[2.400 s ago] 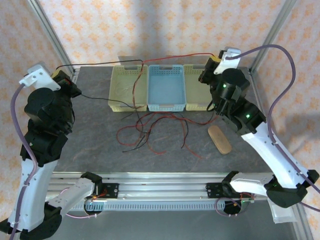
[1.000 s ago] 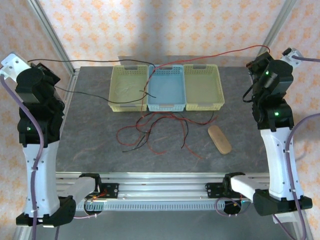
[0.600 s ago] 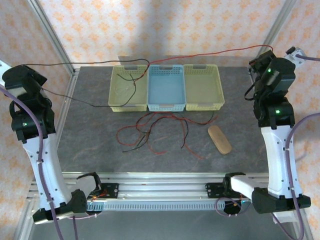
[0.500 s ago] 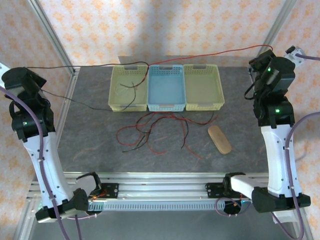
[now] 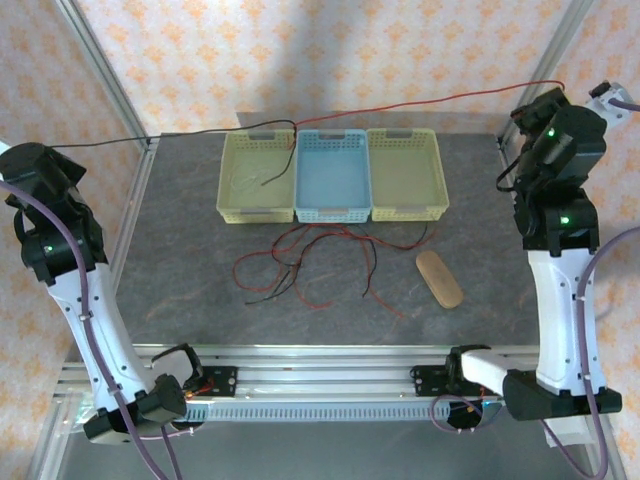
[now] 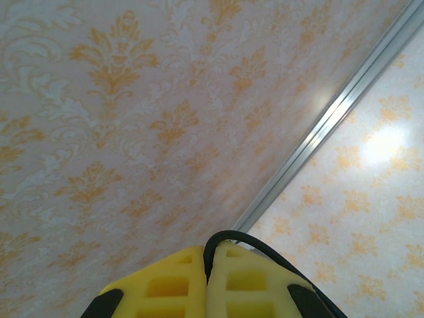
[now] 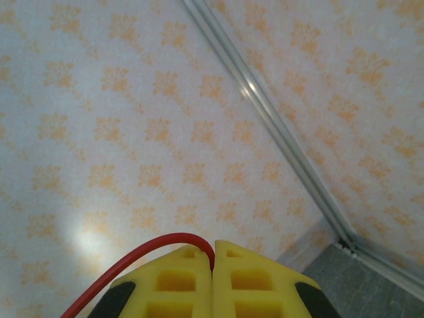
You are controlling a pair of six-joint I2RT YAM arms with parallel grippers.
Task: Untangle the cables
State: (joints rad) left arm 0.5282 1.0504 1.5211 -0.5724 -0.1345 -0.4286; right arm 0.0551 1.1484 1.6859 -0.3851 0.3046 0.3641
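My left gripper is raised beyond the table's left edge, shut on a black cable. That cable stretches right to the baskets and drops its end into the left yellow basket. In the left wrist view the black cable is pinched between the yellow pads of the left gripper. My right gripper is high at the far right, shut on a red cable. The right wrist view has the red cable nipped in the right gripper. A tangle of red and black cables lies mid-table.
A blue basket and a second yellow basket stand in a row with the first at the back. A tan oval block lies right of the tangle. Frame posts rise at both back corners.
The left arm swung further left and pulled the black cable with it, so its loose strand left the table and trails into the yellow basket. The right gripper rose slightly, tightening the red cable.
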